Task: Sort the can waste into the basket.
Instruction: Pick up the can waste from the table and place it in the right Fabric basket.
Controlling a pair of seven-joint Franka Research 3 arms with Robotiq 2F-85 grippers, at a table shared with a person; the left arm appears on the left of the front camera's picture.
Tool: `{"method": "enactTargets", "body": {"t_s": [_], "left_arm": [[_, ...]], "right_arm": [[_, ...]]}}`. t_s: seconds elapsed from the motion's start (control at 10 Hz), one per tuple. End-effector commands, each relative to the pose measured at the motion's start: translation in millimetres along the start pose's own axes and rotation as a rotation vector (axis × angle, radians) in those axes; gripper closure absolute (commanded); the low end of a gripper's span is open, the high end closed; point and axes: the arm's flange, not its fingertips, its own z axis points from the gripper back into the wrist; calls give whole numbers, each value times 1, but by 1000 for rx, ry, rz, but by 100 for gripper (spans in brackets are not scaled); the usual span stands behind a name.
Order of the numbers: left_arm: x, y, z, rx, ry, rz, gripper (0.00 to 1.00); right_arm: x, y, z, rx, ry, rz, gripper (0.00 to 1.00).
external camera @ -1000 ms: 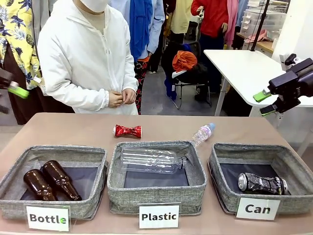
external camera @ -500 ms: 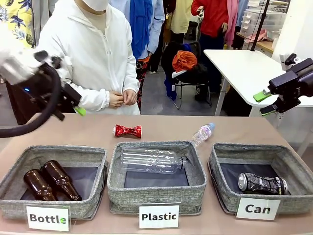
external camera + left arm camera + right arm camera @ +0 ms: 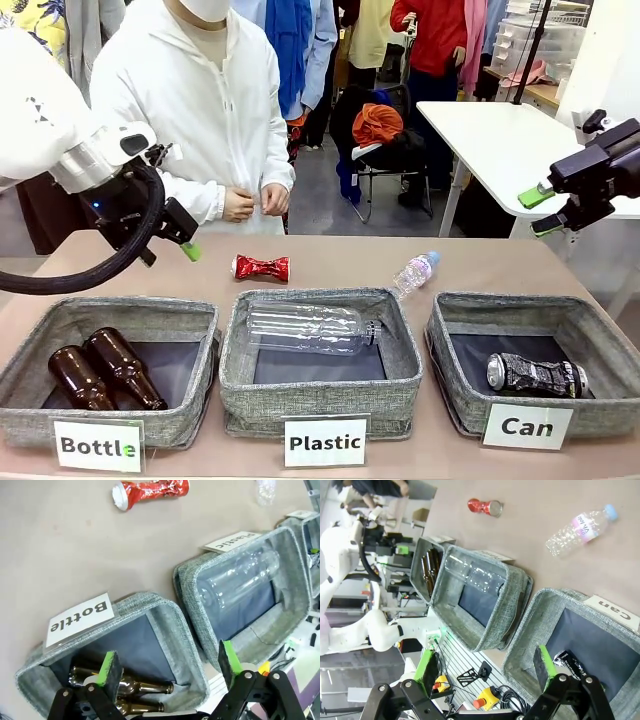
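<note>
Left tool (image 3: 188, 248) nearer red can (image 3: 261, 267)

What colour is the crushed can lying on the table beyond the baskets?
The can is shiny red, silver at its end; clearest in left wrist view.

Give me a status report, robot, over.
Left gripper, right gripper open, empty. Red can on table; dark can in Can basket. Small plastic bottle between red can and basket.

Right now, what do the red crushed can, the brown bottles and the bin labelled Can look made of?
Red crushed can: thin metal, likely aluminium; glossy, creased, pinched.
Brown bottles: seemingly glass; dark, smooth, reflective.
Bin labelled Can: grey woven fabric, matte, soft-looking walls.
</note>
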Motion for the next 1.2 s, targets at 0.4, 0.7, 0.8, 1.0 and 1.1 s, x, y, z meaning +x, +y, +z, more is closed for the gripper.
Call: {"method": "enactTargets", "body": {"t_s": [0.4, 0.7, 0.8, 1.0, 1.1], "left_arm": [[68, -4, -24, 16, 130, -311, 0], [120, -9, -27, 165, 119, -625, 0], [139, -12, -37, 201, 128, -760, 0], [164, -19, -48, 156, 143, -1077, 0], [167, -21, -49, 81, 101, -1201, 0]], "right_arm": [[-1, 0, 3, 0, 8, 15, 0], [-1, 0, 3, 0, 8, 15, 0], [-1, 0, 3, 0, 8, 15, 0], [-1, 0, 3, 0, 8, 15, 0], [-1, 0, 3, 0, 8, 15, 0]]}}
